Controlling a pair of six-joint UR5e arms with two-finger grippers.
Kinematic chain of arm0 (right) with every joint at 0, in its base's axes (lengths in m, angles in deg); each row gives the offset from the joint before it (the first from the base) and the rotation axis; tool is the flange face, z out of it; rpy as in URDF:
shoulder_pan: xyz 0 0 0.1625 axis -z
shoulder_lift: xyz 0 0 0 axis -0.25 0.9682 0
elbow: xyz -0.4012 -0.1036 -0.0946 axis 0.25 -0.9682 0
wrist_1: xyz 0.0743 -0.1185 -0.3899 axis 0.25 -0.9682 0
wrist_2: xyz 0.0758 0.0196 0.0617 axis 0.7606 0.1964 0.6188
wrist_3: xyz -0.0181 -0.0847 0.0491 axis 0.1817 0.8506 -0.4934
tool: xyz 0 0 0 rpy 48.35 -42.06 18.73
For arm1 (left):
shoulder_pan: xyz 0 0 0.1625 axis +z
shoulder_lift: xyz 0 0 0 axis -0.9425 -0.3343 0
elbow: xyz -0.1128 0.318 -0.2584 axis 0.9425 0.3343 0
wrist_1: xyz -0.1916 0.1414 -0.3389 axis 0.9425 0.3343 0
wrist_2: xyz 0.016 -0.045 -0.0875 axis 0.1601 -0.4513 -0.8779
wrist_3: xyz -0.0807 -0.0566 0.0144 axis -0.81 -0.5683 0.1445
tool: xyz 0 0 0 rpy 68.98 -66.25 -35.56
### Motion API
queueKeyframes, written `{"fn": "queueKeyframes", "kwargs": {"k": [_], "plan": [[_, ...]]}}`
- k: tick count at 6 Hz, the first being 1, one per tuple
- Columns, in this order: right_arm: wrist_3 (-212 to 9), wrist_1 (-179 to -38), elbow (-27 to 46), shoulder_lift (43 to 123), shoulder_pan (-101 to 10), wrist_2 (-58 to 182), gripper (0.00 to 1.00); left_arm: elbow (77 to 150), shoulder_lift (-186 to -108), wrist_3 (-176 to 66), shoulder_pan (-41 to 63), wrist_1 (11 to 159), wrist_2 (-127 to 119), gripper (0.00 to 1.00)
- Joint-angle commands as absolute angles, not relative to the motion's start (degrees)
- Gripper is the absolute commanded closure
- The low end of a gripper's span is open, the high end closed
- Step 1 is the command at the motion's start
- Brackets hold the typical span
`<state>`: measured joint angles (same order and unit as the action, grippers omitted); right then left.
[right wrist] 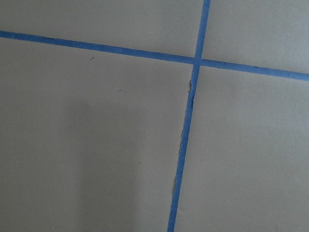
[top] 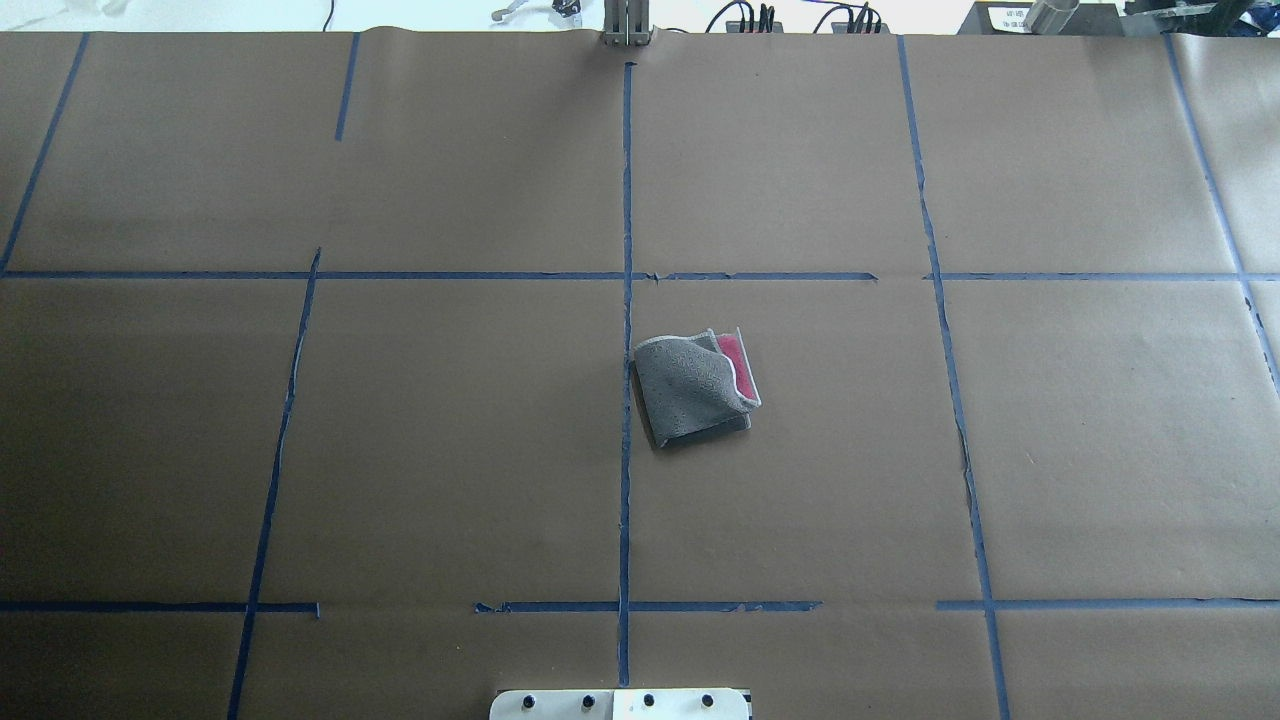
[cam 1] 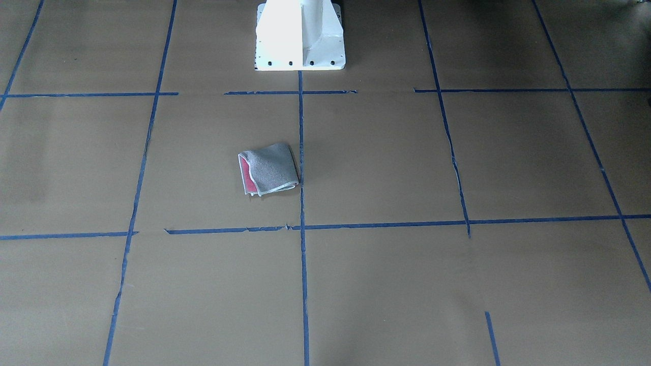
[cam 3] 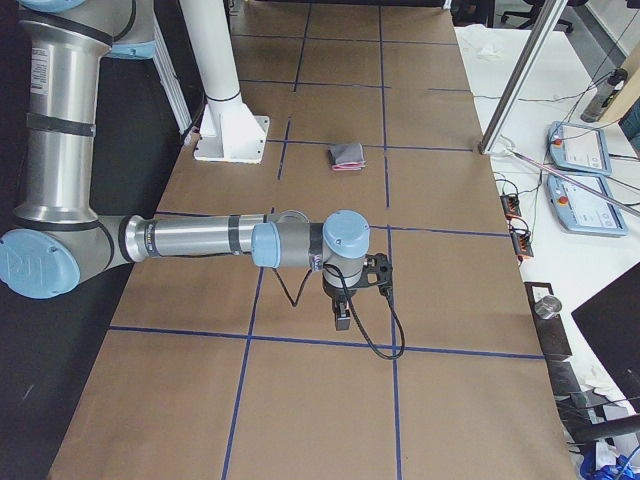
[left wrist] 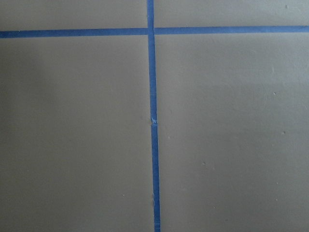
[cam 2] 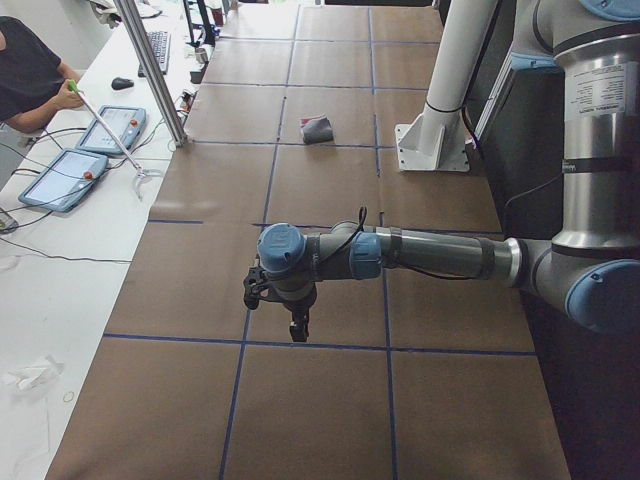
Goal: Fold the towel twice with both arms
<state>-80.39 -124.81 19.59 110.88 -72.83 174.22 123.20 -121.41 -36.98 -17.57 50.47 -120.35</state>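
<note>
The towel [cam 1: 269, 170] lies folded into a small packet on the brown paper table, just beside the centre tape line. Its grey face is up and a pink strip shows along one edge. It also shows in the overhead view [top: 690, 390] and both side views [cam 2: 317, 130] [cam 3: 348, 155]. My left gripper [cam 2: 298, 325] hangs over bare table far from the towel, and I cannot tell if it is open or shut. My right gripper [cam 3: 341, 318] hangs likewise at the other end, and I cannot tell its state. Both wrist views show only paper and blue tape.
The white pedestal base [cam 1: 300, 35] stands at the robot side of the table. Blue tape lines [top: 626, 300] grid the paper. An operator [cam 2: 25, 80] sits by tablets [cam 2: 105, 130] and a metal post [cam 2: 155, 70] across the table.
</note>
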Motion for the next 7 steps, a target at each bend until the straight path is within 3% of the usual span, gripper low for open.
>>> {"fn": "queueKeyframes", "kwargs": {"k": [1,7], "plan": [[-80.3,-124.7,18.9,111.2,-72.8,174.2,0.0,124.1,-120.9,-37.3,-17.8,52.9,-120.1,0.0],[-80.2,-124.6,19.1,111.4,-72.9,173.9,0.0,125.5,-118.7,-36.9,-20.1,52.0,-118.8,0.0]]}}
